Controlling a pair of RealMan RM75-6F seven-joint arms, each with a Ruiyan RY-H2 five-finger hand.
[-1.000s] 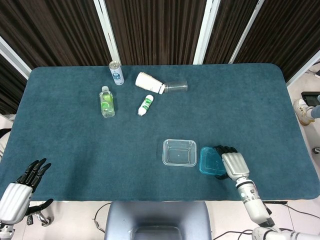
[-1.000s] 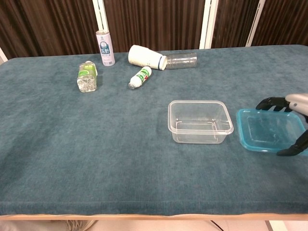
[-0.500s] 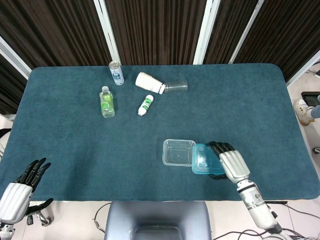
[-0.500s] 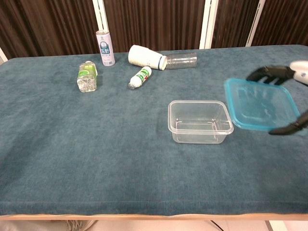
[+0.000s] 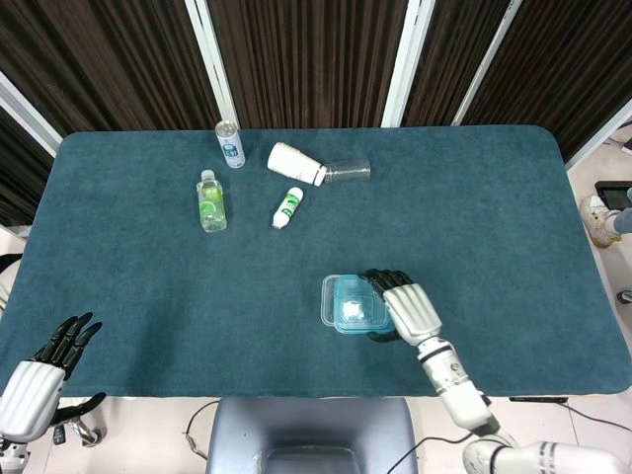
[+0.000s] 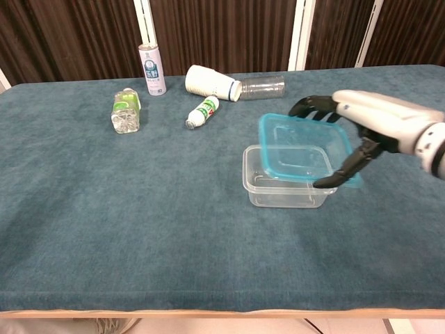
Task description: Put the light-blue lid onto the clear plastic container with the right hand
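My right hand (image 5: pixel 407 306) (image 6: pixel 356 124) grips the light-blue lid (image 6: pixel 304 147) (image 5: pixel 357 305) by its right edge. The lid hangs tilted just above the clear plastic container (image 6: pixel 284 188) (image 5: pixel 332 312), covering most of it and offset a little to the right. The container sits upright on the blue table near the front middle. My left hand (image 5: pixel 47 365) hangs open off the table's front left corner, holding nothing; the chest view does not show it.
At the back left of the table (image 5: pixel 148 286) a white spray can (image 5: pixel 229 144) stands and a green-labelled bottle (image 5: pixel 209 200) lies on its side. A small bottle (image 5: pixel 288 207), a white paper cup stack (image 5: pixel 295 163) and a clear cup (image 5: pixel 346 172) lie on their sides nearby.
My right hand has lifted the lid off the table and carried it left, from beside the container to over it. The left hand has not moved.
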